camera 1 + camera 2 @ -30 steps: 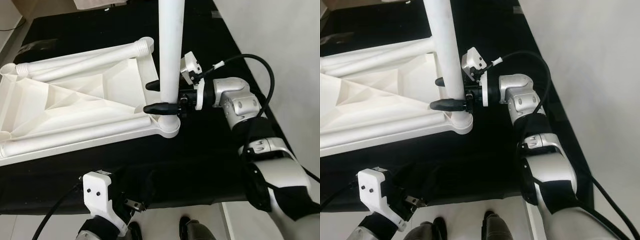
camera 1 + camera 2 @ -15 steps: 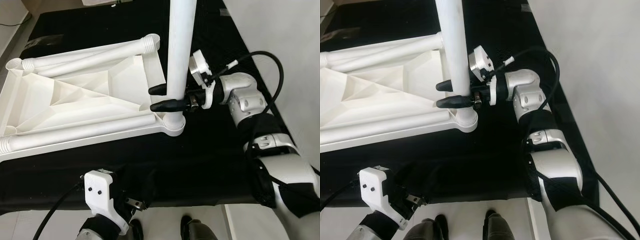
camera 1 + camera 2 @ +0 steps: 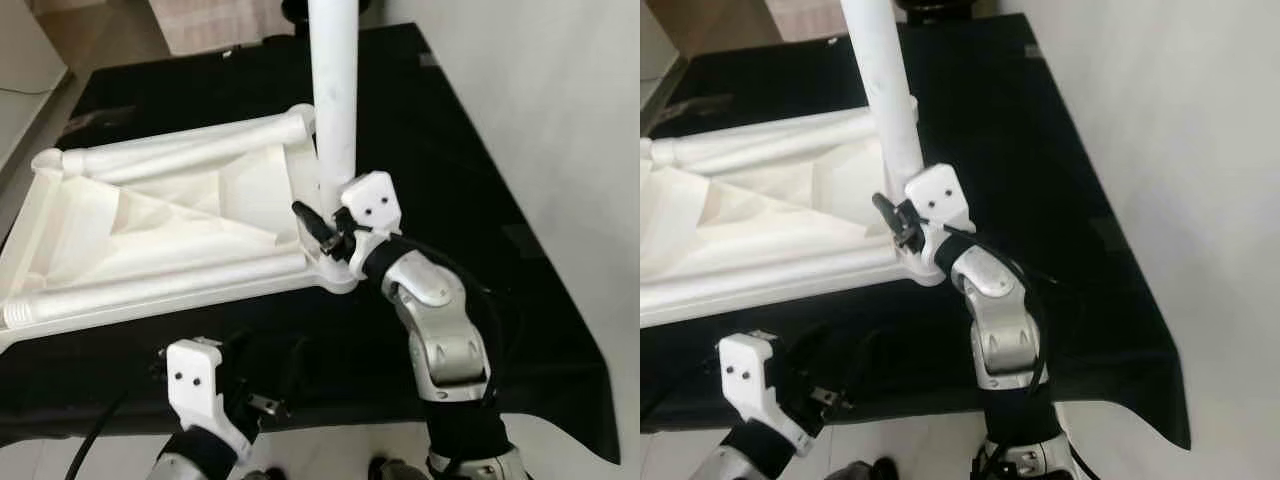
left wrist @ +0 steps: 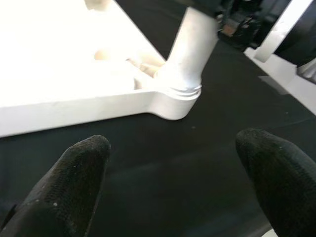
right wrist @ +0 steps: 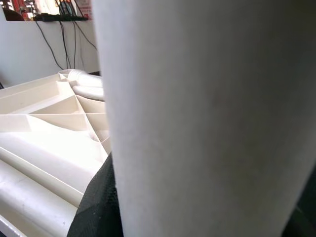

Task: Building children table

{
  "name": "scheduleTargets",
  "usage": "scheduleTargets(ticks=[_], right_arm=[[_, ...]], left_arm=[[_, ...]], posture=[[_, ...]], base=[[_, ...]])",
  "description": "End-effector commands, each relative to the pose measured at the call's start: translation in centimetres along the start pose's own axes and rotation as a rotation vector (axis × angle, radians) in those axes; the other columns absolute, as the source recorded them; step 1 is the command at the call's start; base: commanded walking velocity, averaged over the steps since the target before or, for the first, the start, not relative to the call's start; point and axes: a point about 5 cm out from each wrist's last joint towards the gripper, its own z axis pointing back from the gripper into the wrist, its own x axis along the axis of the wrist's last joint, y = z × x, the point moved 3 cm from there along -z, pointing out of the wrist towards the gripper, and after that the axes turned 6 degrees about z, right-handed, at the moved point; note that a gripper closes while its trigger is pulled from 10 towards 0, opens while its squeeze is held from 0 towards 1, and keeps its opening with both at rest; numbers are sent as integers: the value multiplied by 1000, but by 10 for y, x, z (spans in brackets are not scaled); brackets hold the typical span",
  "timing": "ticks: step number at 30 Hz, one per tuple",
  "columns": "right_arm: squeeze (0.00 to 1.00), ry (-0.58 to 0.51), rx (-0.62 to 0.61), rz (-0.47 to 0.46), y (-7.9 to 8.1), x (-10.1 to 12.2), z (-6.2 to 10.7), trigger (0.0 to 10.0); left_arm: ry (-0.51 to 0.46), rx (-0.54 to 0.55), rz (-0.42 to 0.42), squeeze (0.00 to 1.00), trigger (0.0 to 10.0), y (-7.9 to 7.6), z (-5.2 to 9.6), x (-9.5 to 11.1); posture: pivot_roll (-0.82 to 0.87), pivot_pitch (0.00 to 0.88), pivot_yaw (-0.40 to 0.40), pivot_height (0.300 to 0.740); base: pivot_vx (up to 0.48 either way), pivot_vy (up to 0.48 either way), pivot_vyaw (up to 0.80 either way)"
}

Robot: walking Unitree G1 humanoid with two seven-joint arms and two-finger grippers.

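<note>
Black surface (image 3: 470, 180) fills the view, white wall at robot's right, pale floor beyond. On it lies the tabletop (image 3: 170, 230), underside up, ribs showing, w/ three loose legs (image 3: 190, 150) flat, two along its far edge and one along its near edge. One leg (image 3: 335, 110) stands upright in the near right corner socket (image 3: 335, 270), long axis vertical. Right claw (image 3: 325, 225) is closed round that leg just above the socket, arm reaching in from the near side; wrist view has leg pressed between black fingers (image 5: 96, 202). Left claw (image 4: 173, 173) is spread wide, empty, low at surface's near edge, pointing at the same corner. Right arm is nearer; likely next: twist or press leg home.
</note>
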Motion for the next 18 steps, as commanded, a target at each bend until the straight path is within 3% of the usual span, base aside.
scheduleTargets(ticks=[1,2,6,7,8,11,12,13,14,16,18], right_arm=[[0,218,71,-83,24,-51,-2,667],[0,215,75,-95,25,-48,-3,10000],[0,190,99,-147,30,-39,-2,10000],[1000,137,152,-175,32,-28,-2,10000],[1000,137,152,-175,32,-28,-2,10000],[1000,-82,444,-160,30,11,1,10000],[1000,-113,519,-148,28,15,4,10000],[1000,-113,519,-148,28,15,4,10000],[0,-123,699,-62,16,13,10,10000],[0,-107,793,-37,1,10,12,10000],[0,-101,805,-48,-5,10,11,10000]], left_arm=[[27,16,7,0,10000,5,2,-7],[22,21,7,0,10000,5,2,-6],[16,25,8,0,10000,6,1,-5],[18,21,10,0,10000,6,1,-5],[18,21,10,0,10000,6,1,-5],[25,4,16,0,10000,4,0,-6],[25,3,17,0,10000,3,0,-6],[25,3,17,0,10000,3,0,-6],[24,2,19,0,10000,1,0,-6],[22,1,20,0,10000,0,0,-5],[22,1,20,0,10000,-1,1,-5]], posture=[[-15,275,39,740],[-15,273,38,740],[-17,273,39,740],[-21,274,41,740],[-21,274,41,740],[-20,278,38,740],[-20,278,38,740],[-20,278,38,740],[-5,287,31,740],[4,289,30,740],[8,291,29,740]], base=[[0,0,0],[0,0,0],[0,0,0],[0,0,0],[0,0,0],[0,0,0],[0,0,0],[0,0,0],[0,0,0],[0,0,0],[0,0,0]])
